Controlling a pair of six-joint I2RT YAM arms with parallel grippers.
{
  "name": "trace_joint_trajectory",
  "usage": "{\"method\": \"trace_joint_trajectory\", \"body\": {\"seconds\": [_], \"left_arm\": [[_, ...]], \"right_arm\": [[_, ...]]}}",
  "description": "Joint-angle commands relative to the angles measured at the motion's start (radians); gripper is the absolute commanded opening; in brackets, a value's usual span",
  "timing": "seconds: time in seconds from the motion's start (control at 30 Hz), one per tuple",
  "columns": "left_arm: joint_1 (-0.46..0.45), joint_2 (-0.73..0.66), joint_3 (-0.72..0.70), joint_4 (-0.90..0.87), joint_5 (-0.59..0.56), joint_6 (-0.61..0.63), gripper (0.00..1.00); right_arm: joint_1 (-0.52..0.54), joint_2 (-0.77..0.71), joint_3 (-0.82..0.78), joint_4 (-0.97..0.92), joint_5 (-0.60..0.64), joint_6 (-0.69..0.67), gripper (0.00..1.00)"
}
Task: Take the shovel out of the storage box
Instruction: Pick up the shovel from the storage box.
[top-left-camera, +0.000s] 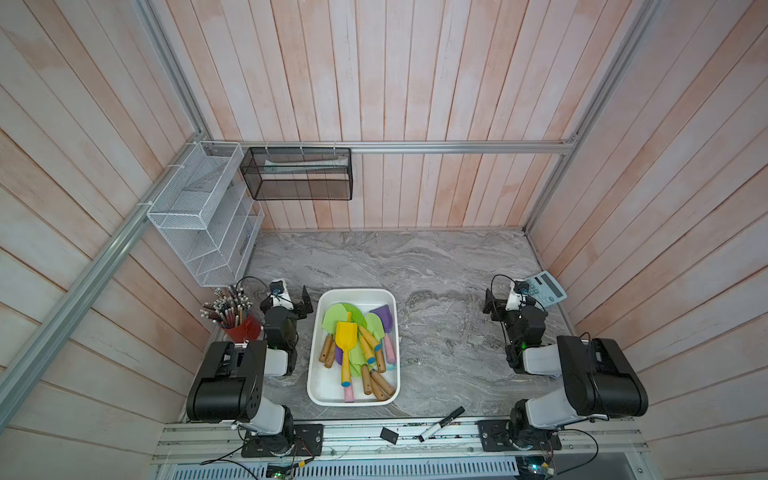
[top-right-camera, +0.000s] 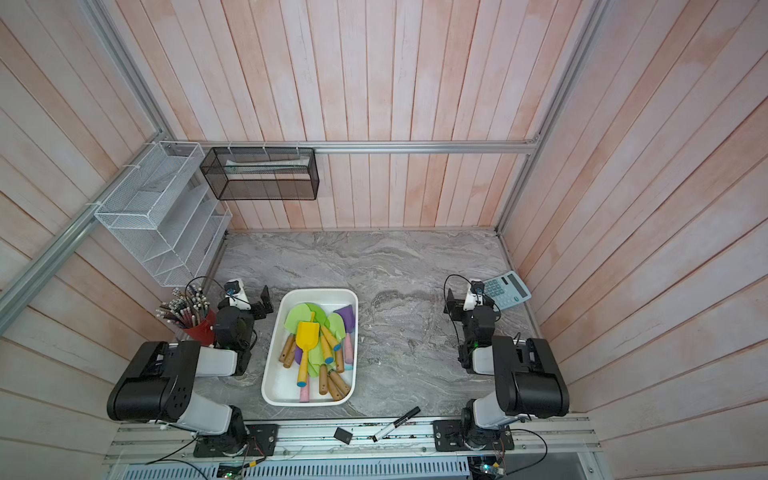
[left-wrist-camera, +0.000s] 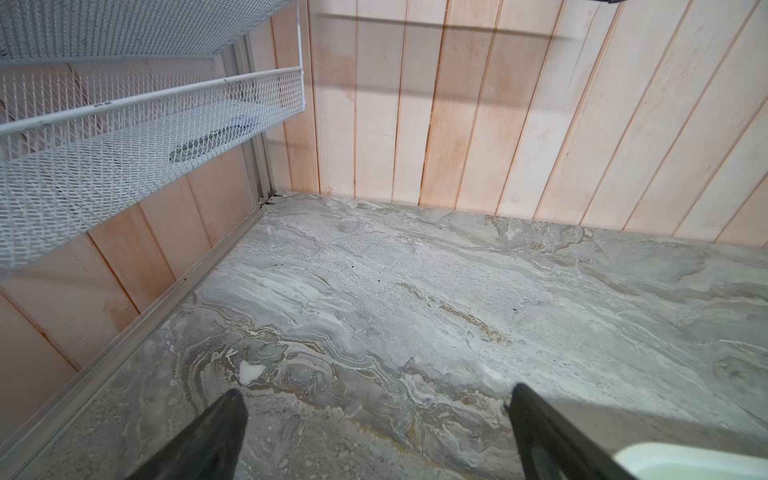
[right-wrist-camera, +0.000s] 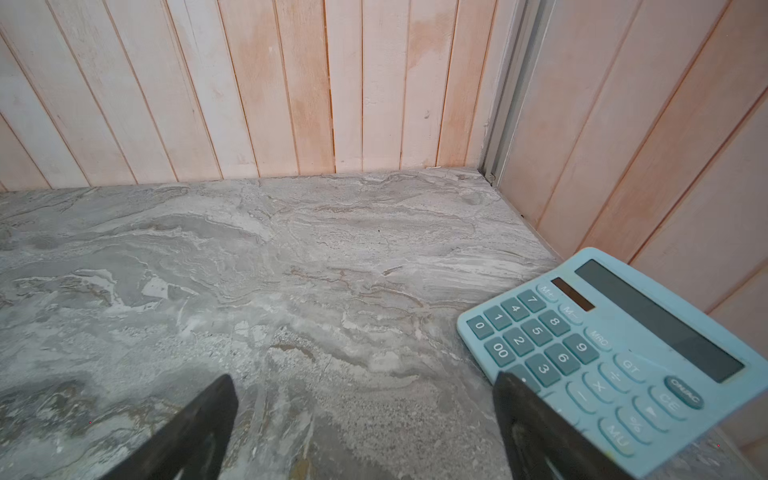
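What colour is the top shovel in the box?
Yellow; the shovel shows best in a top view.

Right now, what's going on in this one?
Nothing is being handled yet. The left gripper and the right gripper are both open and empty, one on each side of the storage box, low over the table. The box sits mid-table holding a pile of toy shovels, with a yellow shovel lying on top. No shovel lies outside the box.
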Motion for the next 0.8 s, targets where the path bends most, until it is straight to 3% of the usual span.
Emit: {"method": "trace_joint_trajectory", "body": {"seconds": [0.0,0.77], "left_arm": [[-0.003,0.012,0.014,0.003,0.016,0.012,1.00],[0.008,0.012,0.013,0.001,0.039,0.005,1.00]], "right_arm": [[0.006,0.010,0.018,0.018,0.017,-0.011,0.98],[0.007,0.010,0.017,0.018,0.017,-0.011,0.98]]}}
